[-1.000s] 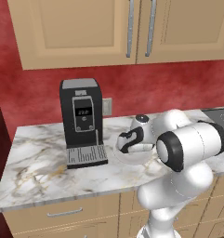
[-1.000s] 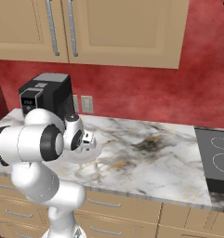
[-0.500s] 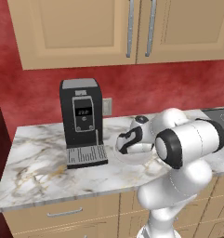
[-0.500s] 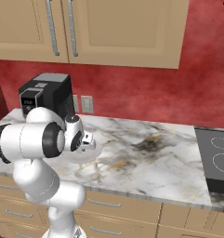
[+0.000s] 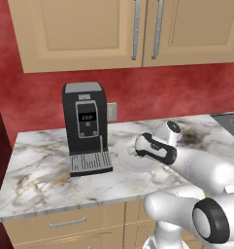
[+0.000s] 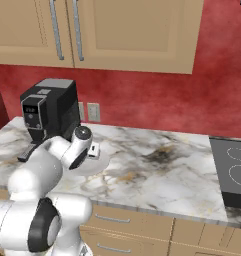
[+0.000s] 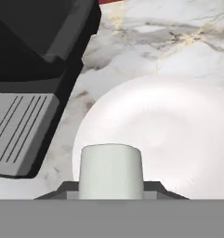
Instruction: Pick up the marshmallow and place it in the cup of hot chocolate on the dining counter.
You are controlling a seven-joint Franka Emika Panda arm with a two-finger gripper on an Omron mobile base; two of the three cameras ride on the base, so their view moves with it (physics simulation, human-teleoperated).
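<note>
Marble counter [image 5: 50, 180] under a red wall, coffee machine [image 5: 85, 127] at left; just right of it the gripper [image 5: 134, 151] reaches low over a white plate [image 5: 130, 164]. From the right base, plate [image 6: 98, 162] beside the machine [image 6: 49, 112]. Hand view: the marshmallow [image 7: 111, 171] sits upright between the fingertips [image 7: 62, 189], pinched, above the plate [image 7: 178, 135].
</note>
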